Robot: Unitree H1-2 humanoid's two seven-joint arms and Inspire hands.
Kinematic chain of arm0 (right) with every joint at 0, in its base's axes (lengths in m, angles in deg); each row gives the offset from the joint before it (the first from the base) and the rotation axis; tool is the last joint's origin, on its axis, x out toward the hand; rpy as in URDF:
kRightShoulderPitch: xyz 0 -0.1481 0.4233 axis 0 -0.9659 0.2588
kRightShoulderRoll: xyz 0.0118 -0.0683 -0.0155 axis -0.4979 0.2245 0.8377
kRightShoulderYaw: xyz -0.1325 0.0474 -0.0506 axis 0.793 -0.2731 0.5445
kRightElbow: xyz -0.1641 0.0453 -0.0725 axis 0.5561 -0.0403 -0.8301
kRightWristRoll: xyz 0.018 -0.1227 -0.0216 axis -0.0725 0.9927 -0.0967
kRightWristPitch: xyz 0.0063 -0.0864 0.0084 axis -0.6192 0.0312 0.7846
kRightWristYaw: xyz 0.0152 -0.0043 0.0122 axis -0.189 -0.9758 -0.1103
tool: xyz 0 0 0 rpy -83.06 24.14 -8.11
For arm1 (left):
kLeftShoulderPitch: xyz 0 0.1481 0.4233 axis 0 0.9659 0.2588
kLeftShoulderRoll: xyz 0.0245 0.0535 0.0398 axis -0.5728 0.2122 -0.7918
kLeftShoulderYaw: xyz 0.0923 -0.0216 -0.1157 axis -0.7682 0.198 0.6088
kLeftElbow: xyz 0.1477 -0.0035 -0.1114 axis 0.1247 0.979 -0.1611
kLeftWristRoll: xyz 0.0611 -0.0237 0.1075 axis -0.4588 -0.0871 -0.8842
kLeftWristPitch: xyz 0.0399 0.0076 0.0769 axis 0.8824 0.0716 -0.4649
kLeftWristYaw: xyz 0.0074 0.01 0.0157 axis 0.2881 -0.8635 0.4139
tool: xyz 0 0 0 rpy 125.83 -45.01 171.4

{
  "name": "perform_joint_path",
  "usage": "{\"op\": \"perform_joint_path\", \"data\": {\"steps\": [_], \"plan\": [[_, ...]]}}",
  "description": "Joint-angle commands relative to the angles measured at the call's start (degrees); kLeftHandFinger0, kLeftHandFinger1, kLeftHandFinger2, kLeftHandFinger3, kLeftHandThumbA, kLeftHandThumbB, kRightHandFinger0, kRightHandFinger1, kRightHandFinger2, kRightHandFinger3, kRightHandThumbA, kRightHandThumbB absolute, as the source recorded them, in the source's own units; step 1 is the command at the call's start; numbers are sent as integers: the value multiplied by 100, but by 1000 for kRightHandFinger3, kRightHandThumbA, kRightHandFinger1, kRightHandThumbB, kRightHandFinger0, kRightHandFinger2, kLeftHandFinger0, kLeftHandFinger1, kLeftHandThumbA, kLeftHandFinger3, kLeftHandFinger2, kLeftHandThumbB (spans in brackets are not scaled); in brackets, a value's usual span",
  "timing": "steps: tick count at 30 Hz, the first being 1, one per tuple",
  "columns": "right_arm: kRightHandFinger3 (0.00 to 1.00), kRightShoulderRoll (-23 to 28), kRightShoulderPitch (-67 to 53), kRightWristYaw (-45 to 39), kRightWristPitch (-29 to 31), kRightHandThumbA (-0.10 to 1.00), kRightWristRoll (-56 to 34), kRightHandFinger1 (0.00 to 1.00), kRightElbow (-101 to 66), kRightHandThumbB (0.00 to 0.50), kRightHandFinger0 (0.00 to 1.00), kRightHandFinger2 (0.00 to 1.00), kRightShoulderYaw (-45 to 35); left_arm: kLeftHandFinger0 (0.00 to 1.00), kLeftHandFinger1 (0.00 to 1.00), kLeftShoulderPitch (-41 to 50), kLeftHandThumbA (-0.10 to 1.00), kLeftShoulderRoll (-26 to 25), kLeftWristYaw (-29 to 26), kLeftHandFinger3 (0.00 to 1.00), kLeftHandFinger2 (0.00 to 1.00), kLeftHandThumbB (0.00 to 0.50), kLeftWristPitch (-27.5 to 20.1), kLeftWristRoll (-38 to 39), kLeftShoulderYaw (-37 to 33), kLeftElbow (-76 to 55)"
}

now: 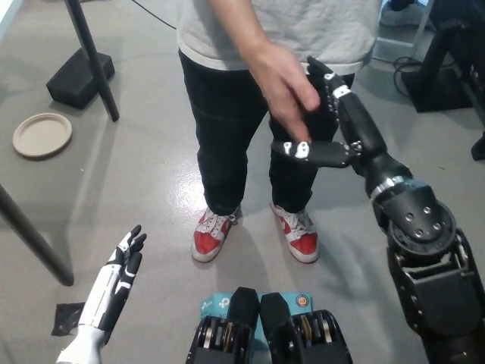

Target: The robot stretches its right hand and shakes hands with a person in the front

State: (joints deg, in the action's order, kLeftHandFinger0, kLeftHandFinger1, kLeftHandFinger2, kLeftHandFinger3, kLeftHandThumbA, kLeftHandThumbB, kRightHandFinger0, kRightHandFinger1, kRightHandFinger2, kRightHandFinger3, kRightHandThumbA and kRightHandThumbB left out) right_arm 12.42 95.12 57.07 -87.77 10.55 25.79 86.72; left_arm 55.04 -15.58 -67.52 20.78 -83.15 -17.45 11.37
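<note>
my right hand (337,125): raised, fingers spread, holding nothing
person's hand (284,91): just beside my right hand, at its fingers
my left hand (121,269): low, fingers straight, resting

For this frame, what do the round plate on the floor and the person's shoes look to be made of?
Plate: probably moulded paper or pulp, given its matte beige surface with a pressed rim and no gloss. Shoes: seemingly leather or synthetic leather, smooth red and white panels with a slight sheen, laced in white. Neither can be confirmed from this view.
</note>
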Motion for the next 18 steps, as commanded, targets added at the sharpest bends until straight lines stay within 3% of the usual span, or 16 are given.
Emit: {"op": "perform_joint_path", "data": {"steps": [1,4,7,12,14,15,17,18], "plan": [[1000,-133,450,-28,-196,1000,80,1000,81,386,1000,1000,65,1000,1000,-54,1000,28,20,1000,1000,50,-145,41,-2,-167],[1000,-185,574,-48,-185,1000,68,1000,227,404,1000,1000,114,1000,1000,-62,1000,-2,15,1000,1000,51,-162,-33,-23,-163],[1000,-275,728,-30,32,1000,49,1000,566,365,1000,1000,137,1000,1000,-73,1000,-2,8,1000,1000,61,-140,-43,-18,-183],[1000,-385,895,-13,129,986,-2,1000,862,369,1000,1000,101,1000,1000,-81,1000,1,15,1000,1000,60,-92,-21,-6,-217],[1000,-438,961,22,106,942,-18,1000,991,363,1000,1000,63,1000,1000,-102,1000,-2,9,1000,1000,67,-108,-41,-12,-190],[1000,-488,1010,99,112,856,-2,1000,1119,324,1000,1000,29,1000,1000,-109,1000,6,18,1000,1000,61,-118,-5,-7,-182],[1000,-518,1053,222,92,773,133,1000,1233,325,1000,1000,43,1000,1000,-102,1000,10,27,1000,1000,62,-100,11,-8,-192],[1000,-526,1071,317,51,662,253,1000,1278,312,1000,1000,75,1000,1000,-92,1000,11,32,1000,1000,56,-73,16,-7,-216]]}}
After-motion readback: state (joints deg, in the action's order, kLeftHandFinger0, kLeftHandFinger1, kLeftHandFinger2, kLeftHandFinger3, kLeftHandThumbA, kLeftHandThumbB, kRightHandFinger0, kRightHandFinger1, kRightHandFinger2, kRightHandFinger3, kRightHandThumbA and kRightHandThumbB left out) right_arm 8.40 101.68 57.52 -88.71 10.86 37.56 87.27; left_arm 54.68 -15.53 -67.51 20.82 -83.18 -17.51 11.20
